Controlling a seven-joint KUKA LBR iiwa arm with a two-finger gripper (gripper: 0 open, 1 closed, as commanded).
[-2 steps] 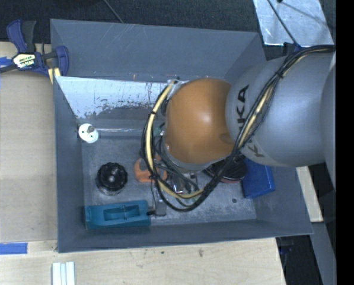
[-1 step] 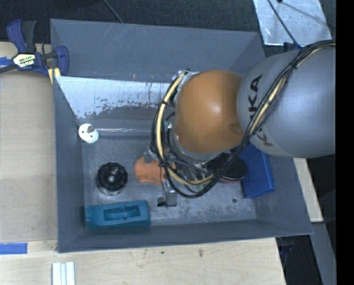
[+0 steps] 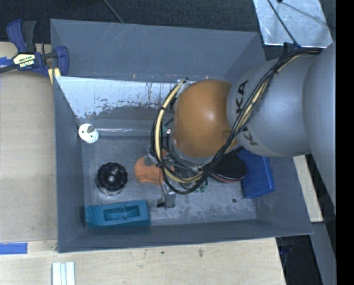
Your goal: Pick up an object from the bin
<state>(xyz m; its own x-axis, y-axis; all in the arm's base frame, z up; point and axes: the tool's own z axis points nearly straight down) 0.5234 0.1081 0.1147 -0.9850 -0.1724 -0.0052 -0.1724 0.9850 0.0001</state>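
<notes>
Bin (image 3: 67,177): a grey metal bin with sloping walls and a scuffed floor on which a few loose things lie well apart.
Arm (image 3: 283,111): grey, reaching in from the right and covering the right half of the bin.
Wrist: a rounded orange cover (image 3: 200,120) with looped cables (image 3: 160,129) hanging at its left side.
Gripper (image 3: 168,199): low over the floor near the middle of the bin, towards the near wall, just below the cables.
Gripper state: cannot tell whether it is wide or narrow, since the wrist and cables hide most of it; nothing is seen held.
Nearest thing: an orange lump (image 3: 144,170), rounded, just left of the gripper and partly behind the cables.
Teal block (image 3: 117,214): a flat rectangle lying along the near wall, left of the gripper and close to it.
Black knob (image 3: 111,177): round, left of the orange lump, apart from it.
White piece (image 3: 88,133): small and round, in the far left part of the floor.
Blue slab (image 3: 258,178): on the right, partly under the arm.
Black oval thing (image 3: 231,168): just left of the blue slab, partly covered by the wrist.
</notes>
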